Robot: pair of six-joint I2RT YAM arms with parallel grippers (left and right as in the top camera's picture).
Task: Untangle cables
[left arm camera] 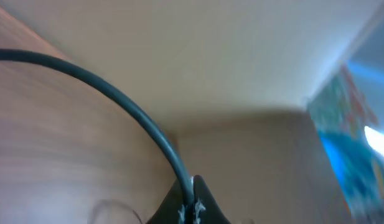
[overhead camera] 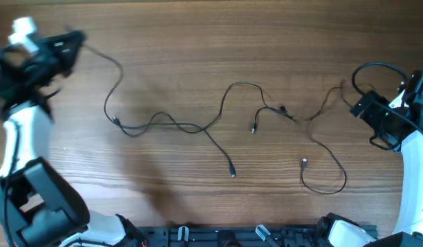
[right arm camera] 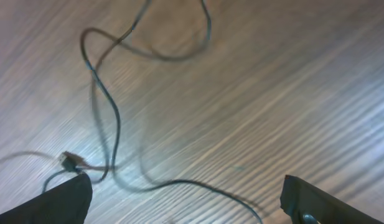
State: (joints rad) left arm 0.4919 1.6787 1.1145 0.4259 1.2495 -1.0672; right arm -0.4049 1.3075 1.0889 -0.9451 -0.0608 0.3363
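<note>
wood-grain counter [overhead camera: 197,41] carries the cables [overhead camera: 190,126], thin black cords strung in loose loops across its middle, their small plugs [overhead camera: 232,173] lying free. light and limp, they would likely trail and snag at crossings rather than slide, so a hold near a plug or beside a crossing looks best. the left end effector [overhead camera: 73,40], at the far left corner, is clamped on one of the cables. the right end effector [overhead camera: 358,103] hangs wide open and empty above looped cable.
</note>
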